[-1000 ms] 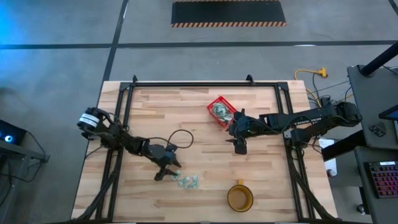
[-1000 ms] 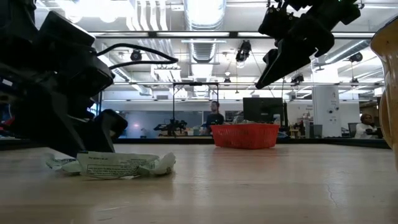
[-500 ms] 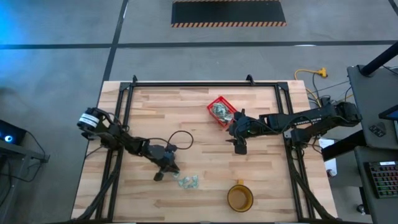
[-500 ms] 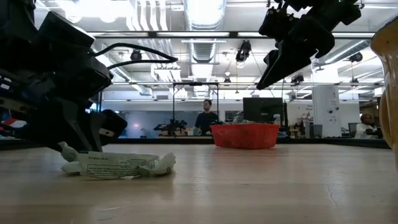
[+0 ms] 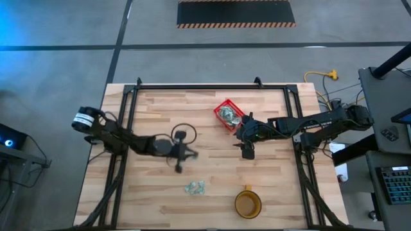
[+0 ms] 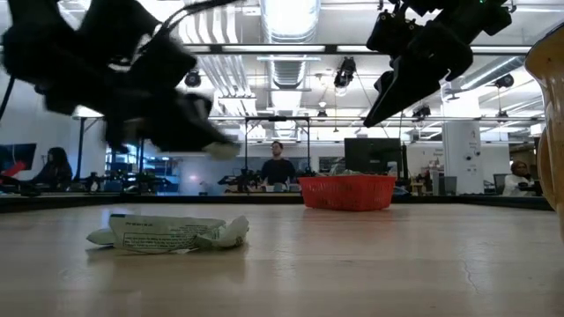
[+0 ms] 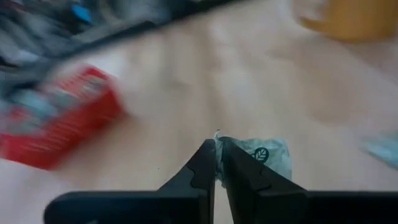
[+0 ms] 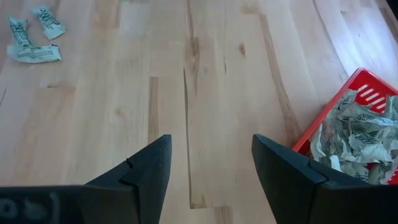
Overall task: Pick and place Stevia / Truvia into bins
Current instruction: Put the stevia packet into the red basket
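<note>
The table (image 5: pixel 212 128) is a light wooden top made of joined boards, with a black frame along its far edge and sides. A small red basket (image 5: pixel 228 115) full of sachets stands on its far right part. A few loose sachets (image 5: pixel 194 187) lie together near the front edge. To their right stands an amber cup (image 5: pixel 248 204).

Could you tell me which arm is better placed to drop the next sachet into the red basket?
The left: its gripper is shut on a sachet, lifted off the table. The right gripper waits open and empty beside the red basket.
</note>
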